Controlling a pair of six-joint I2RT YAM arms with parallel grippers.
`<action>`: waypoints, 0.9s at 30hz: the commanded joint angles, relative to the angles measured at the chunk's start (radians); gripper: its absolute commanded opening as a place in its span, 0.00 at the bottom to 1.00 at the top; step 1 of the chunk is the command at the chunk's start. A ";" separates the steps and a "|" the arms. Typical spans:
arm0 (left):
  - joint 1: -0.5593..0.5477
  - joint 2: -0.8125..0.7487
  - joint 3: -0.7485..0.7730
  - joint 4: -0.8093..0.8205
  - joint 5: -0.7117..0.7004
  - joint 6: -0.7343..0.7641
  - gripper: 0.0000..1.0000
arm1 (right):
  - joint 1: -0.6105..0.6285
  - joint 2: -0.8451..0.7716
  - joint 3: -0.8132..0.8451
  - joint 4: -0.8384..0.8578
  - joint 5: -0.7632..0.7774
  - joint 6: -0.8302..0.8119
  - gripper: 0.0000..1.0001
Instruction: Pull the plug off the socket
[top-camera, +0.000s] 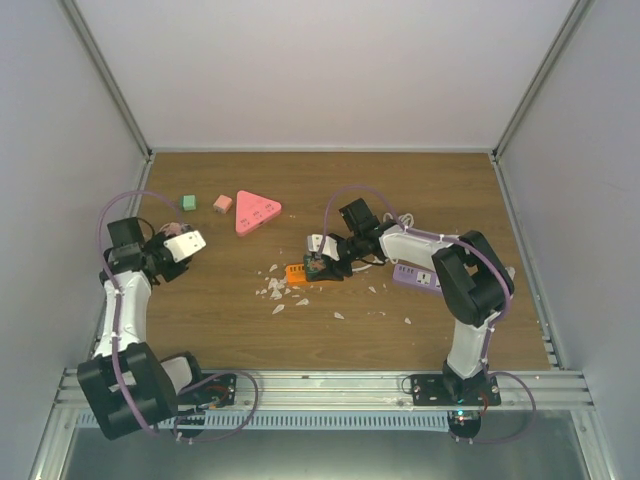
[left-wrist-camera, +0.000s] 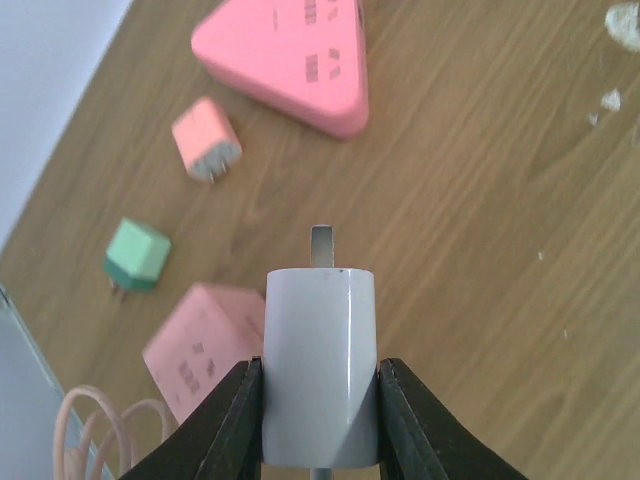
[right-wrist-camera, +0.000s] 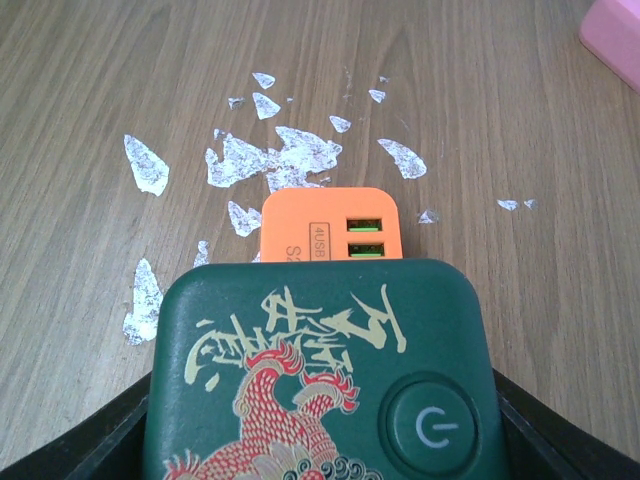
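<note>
Plug (left-wrist-camera: 320, 330) and socket (right-wrist-camera: 330, 225) are well apart. The white plug is clamped between the jaws of the left gripper (left-wrist-camera: 320, 372), one flat prong pointing away, over the left side of the table (top-camera: 440, 190). The orange socket lies near the middle, a separate green device above it pinched between the jaws of the right gripper (right-wrist-camera: 322, 395).

The pulling looks done, so the step in hand is probably setting things down. To do that well, the left arm should lower the plug onto bare wood, steering wide of the pink cube (left-wrist-camera: 200, 345) and the small green adapter (left-wrist-camera: 137, 255) nearby. Its jaws should part only once the plug touches. The right arm should hold the green device flat until then, so it neither tips nor slides into the white flakes (right-wrist-camera: 270, 160) just ahead.

Only one prong of the plug shows, and its lower end is cut off. The socket's holes for the plug are out of sight. The green face with the power button does not belong to the orange block. From above, the right fingers blur into the green device.
</note>
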 joint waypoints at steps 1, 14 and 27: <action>0.092 -0.034 -0.059 -0.007 0.029 -0.004 0.20 | -0.015 0.055 -0.019 -0.091 0.121 0.003 0.11; 0.130 0.079 -0.163 0.110 0.092 -0.126 0.21 | -0.009 0.068 -0.014 -0.090 0.134 -0.002 0.12; 0.130 0.188 -0.225 0.216 0.061 -0.148 0.37 | -0.008 0.071 -0.011 -0.094 0.134 0.000 0.14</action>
